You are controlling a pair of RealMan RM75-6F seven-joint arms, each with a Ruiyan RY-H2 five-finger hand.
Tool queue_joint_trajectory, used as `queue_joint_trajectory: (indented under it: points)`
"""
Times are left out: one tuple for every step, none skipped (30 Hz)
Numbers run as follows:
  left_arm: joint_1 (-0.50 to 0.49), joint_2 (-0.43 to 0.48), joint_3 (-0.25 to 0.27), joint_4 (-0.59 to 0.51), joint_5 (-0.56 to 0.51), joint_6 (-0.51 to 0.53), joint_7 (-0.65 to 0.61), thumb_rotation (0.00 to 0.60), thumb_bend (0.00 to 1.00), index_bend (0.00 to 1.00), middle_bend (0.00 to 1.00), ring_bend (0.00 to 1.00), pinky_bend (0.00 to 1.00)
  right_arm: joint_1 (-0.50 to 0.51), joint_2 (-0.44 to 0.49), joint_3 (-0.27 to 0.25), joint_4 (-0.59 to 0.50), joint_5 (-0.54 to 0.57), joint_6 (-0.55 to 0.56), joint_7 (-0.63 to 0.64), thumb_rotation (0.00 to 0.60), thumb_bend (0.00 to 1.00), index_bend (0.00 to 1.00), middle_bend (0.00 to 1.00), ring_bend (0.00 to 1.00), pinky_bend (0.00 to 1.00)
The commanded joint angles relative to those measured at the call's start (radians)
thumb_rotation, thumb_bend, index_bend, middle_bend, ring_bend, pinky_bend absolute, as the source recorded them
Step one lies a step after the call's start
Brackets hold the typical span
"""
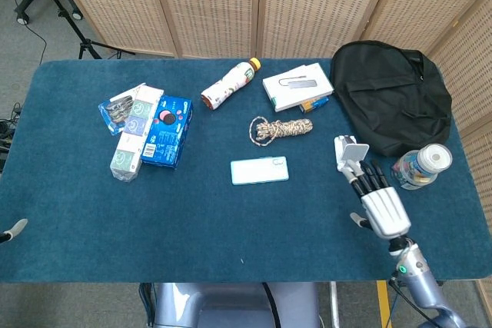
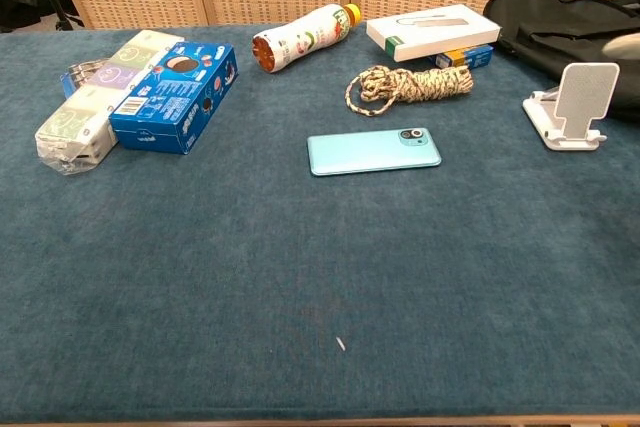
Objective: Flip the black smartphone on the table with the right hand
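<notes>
Phone [image 1: 260, 170] flat on table [image 1: 69, 220], camera side up, well left of right hand [image 1: 380, 203]. Fingers spread, holding nothing, beside white stand [image 1: 350, 152]. Bare cloth before phone; rope [image 1: 281, 128] just behind.
</notes>
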Motion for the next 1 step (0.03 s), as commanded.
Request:
queue_joint_trajectory:
  points:
    - [0.000, -0.001, 0.002, -0.002, 0.002, -0.001, 0.003, 0.600, 0.00, 0.00, 0.00, 0.00, 0.00, -0.040, 0.031, -0.012, 0.008, -0.001, 0.036, 0.044, 0.600, 0.00, 0.00, 0.00, 0.00, 0.00]
